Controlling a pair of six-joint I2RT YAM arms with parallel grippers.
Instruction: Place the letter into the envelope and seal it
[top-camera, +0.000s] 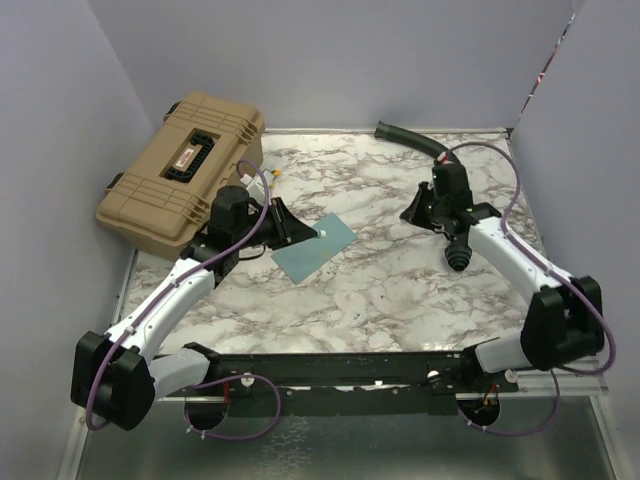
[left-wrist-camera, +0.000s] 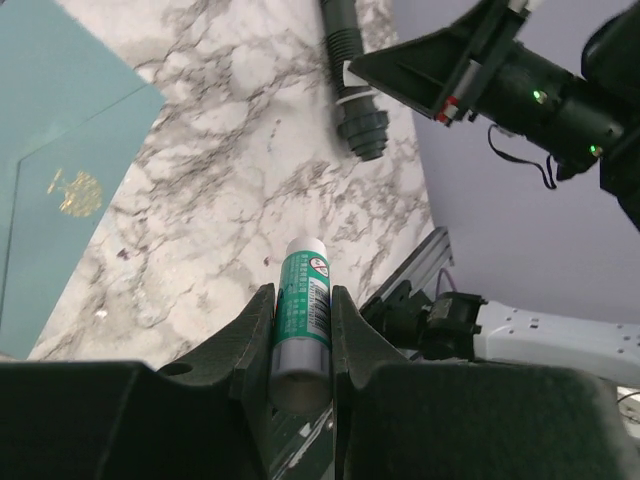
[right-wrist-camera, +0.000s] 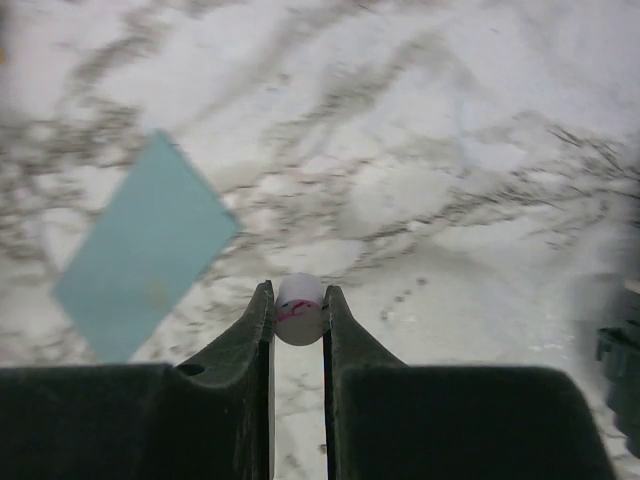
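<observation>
A green-labelled glue stick (left-wrist-camera: 303, 300), print illegible, is clamped in the left claw (left-wrist-camera: 302, 310); a red-marked white round object (right-wrist-camera: 298, 308) is pinched in the right claw (right-wrist-camera: 298, 300).

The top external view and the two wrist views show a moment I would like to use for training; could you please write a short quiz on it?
1. True or false: the left pincer is shut on a glue stick.
2. What does the right pincer grip? A) a pen B) a small white round piece C) a key
3. Fill in: the teal envelope lies on the ____-patterned tabletop.
Key: 1 true; 2 B; 3 marble.
</observation>
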